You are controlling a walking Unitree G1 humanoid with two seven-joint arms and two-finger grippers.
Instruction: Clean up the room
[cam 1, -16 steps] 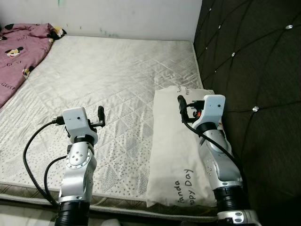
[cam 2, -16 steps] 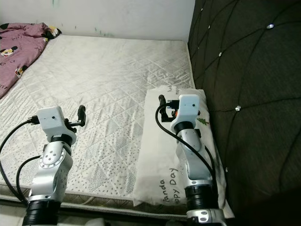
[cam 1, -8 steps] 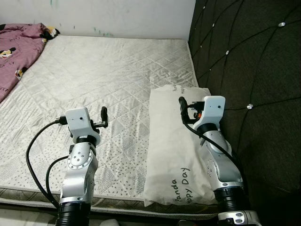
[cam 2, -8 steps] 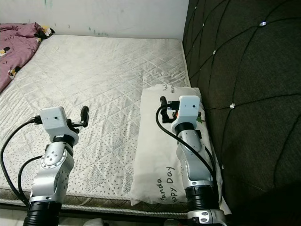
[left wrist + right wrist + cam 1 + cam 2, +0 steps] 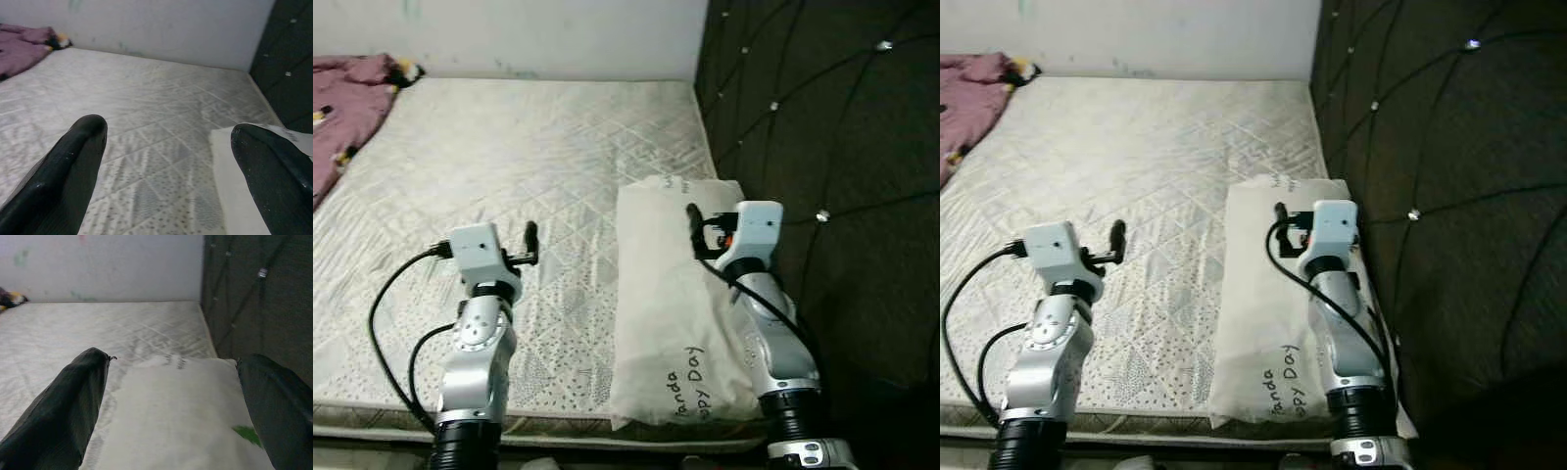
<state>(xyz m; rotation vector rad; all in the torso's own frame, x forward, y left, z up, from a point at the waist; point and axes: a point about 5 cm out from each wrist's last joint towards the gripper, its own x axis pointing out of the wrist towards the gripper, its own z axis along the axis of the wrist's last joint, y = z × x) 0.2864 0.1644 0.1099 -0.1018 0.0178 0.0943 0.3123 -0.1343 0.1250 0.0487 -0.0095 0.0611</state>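
White pillow (image 5: 671, 294) with printed lettering, lying lengthwise along the right side of the bare quilted mattress (image 5: 509, 147), long edge against the dark tufted headboard (image 5: 822, 117), near end reaching the mattress's front edge. Seemingly already in its place, or at most in need of squaring up.

Right gripper (image 5: 171, 396) raised over the pillow's upper half, fingers spread wide with the pillow showing between them, holding nothing, not touching the fabric as far as can be judged. Left gripper (image 5: 166, 161) raised over open mattress beside the pillow's left edge, fingers likewise wide apart and empty, a corner of the pillow just at the inner side of one finger.

Further out: crumpled purple blanket (image 5: 347, 98) with a cartoon print at the far left of the bed, well apart from both arms, probably the main thing left to tidy. White wall (image 5: 509, 34) behind the bed.

Risks from here: a pinch on loose pillow cover alone, dragging the pillow askew or off the front edge; a forward reach by the right arm brushing the headboard; cables looping from the left arm snagging on the mattress edge; the purple blanket out of reach without a walk around, and blurred views while walking making any grasp a poor guess
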